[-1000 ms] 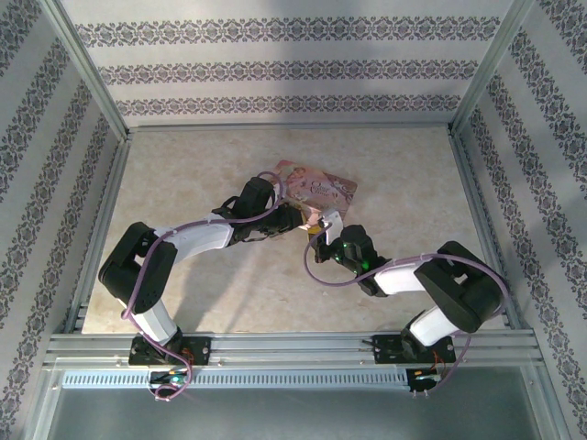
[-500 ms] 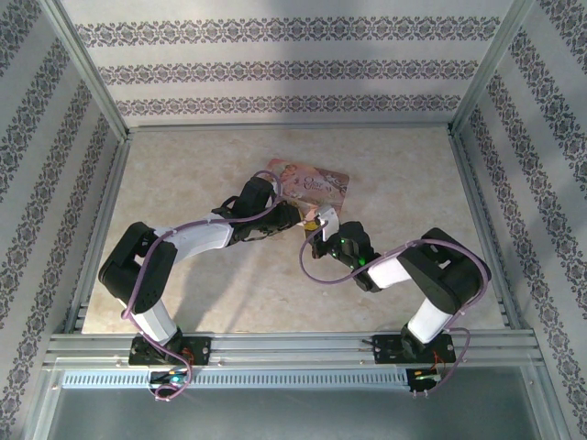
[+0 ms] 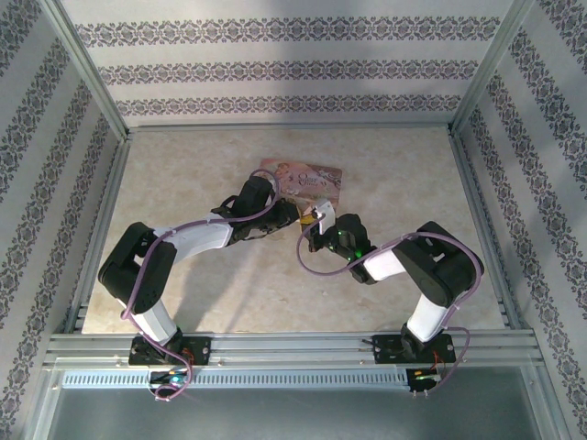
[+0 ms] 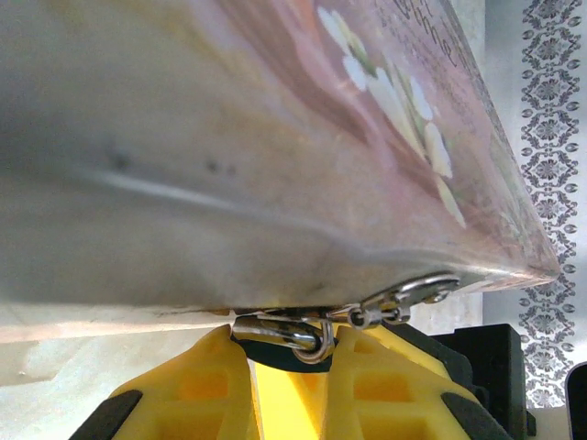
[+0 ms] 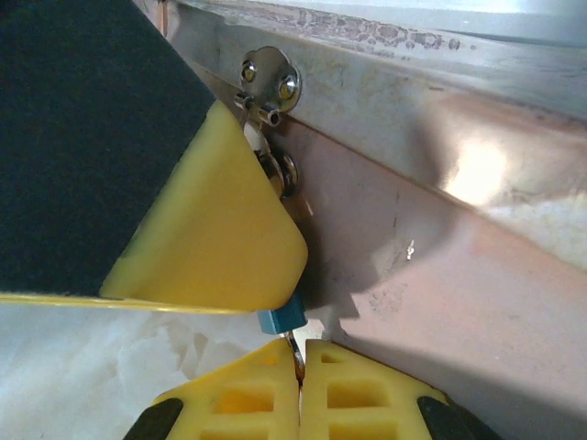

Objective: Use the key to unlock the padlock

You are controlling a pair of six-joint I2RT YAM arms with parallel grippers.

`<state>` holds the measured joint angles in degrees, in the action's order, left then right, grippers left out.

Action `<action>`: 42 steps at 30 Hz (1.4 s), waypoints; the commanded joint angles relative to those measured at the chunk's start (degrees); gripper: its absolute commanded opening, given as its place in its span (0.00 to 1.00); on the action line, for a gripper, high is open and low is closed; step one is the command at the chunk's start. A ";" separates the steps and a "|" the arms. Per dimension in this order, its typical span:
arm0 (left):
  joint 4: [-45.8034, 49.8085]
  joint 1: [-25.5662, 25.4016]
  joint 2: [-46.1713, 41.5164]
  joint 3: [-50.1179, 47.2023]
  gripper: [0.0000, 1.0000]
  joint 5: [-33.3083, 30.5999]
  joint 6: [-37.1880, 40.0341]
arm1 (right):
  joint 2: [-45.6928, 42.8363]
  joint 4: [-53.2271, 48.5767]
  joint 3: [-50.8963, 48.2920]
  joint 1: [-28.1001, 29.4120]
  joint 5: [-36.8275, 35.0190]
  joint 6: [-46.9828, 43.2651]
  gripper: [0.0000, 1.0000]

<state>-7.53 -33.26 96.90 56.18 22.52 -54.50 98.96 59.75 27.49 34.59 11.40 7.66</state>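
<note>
Right wrist cam gives us the best look. The right gripper point(image 5: 300, 356) has its two yellow fingertips pressed flat together, and there's a thin metal sliver pinched between them that we're reading as the key point(image 5: 293, 346). Directly ahead of those tips, touching the sliver's end, sits a teal-blue corner of the padlock point(image 5: 280, 318). That small corner is all we get, since the rest is tucked behind a big yellow finger point(image 5: 206, 229) from the other arm, up and to the left of the right gripper's tips. We honestly can't tell if the key is actually in the keyway. Further ahead, past the padlock, a small silvery hasp point(image 5: 266, 81) is riveted to the side wall of the pink tin point(image 5: 440, 257).

On the left wrist cam, the left gripper point(image 4: 286, 341) is closed down narrow on the padlock. The silvery shackle pokes out just beyond its fingertips and looks linked into the hasp hardware, which sits ahead and to the right of them. The tin's flowery surface looms right above the fingers.

From up top, both grippers meet tip to tip over the pale table point(image 3: 183, 174). The tin lies just beyond them, and the padlock sits between the two sets of fingers.
</note>
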 commanded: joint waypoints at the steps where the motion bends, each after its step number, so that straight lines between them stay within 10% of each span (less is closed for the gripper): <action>1: -3.31 -3.39 -0.77 0.44 0.16 11.60 0.18 | -0.69 9.22 5.21 -0.31 2.39 2.49 0.00; 24: -14.53 -2.71 10.54 -2.21 0.17 10.75 -3.16 | 8.64 12.35 -3.04 0.37 -1.69 10.32 0.00; 35: -11.50 0.68 0.63 -8.53 0.50 8.78 -0.40 | 10.27 15.06 -5.34 1.52 -4.49 14.93 0.00; 42: -23.37 7.21 -6.38 -19.53 0.54 10.89 -5.09 | 7.75 13.18 -5.04 1.79 -3.96 19.88 0.00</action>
<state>-23.57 -27.90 91.85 39.48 31.40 -57.10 108.88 70.50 22.57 35.79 7.75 23.97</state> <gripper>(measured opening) 0.539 0.055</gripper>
